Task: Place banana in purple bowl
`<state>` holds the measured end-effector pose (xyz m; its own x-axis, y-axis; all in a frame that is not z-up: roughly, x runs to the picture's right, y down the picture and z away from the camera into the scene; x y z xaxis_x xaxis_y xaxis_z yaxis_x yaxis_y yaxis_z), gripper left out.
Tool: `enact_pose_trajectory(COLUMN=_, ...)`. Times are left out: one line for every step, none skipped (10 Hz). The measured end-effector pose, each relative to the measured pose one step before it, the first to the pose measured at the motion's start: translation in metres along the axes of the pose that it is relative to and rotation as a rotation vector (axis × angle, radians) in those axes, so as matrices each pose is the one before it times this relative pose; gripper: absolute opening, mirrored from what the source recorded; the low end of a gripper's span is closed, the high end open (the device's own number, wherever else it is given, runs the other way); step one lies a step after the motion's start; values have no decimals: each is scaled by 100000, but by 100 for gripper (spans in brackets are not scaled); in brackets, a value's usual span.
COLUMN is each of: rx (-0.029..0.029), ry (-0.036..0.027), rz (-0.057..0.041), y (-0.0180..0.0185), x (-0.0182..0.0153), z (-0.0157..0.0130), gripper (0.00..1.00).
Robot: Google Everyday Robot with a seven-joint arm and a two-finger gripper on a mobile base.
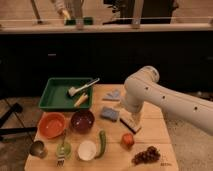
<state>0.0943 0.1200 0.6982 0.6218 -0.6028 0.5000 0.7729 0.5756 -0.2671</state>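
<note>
Pale-yellow stubby banana piece [81, 100] lies in the green rectangular tray [56, 98], not in the glossy dark-purple round bowl [82, 120].

Banana is at the tray's front-right corner, just beside a silver-handled utensil [84, 88]. Purple bowl stands on the light wooden table [155, 135], just in front of the tray, w/ an orange round bowl [52, 125] beside it & a small white bowl [87, 150] nearer the front edge. White robot arm [165, 97] comes in from the right & bends down. Gripper [131, 123] hangs well above mid-table, just beside a blue rectangular sponge [110, 113], well apart from the banana. Can't tell whether it's spread or closed. Long green vegetable [102, 142], red round fruit [128, 140] & dark grape bunch [147, 155] lie along the front.
</note>
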Motion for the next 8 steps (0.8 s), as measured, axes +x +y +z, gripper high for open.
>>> enact_pose_trajectory(rx=1998, ry=506, rz=-3313, y=-1548, x=-745, z=54, gripper=80)
enact_pose_trajectory(rx=2104, ry=321, rz=-2979, y=-2046, x=-1086, z=146, gripper=80)
enact_pose_trajectory(rx=2040, ry=-257, rz=-2850, y=-2254, x=-1277, z=302, gripper=80)
enact_pose_trajectory(rx=1772, ry=72, rz=-2984, y=-2316, x=-1095, z=417, gripper=80)
enact_pose_trajectory(rx=1081, ry=-26, rz=-2637, y=-1793, x=-708, z=435, gripper=80)
enact_pose_trajectory(rx=1250, ry=-252, rz=-3169, y=-2002, x=-637, z=419, gripper=80)
enact_pose_trajectory(rx=506, ry=4, rz=-2248, y=-1235, x=-203, z=305, gripper=80)
enact_pose_trajectory(rx=108, ry=-463, rz=-1684, y=-847, x=-219, z=213, gripper=80)
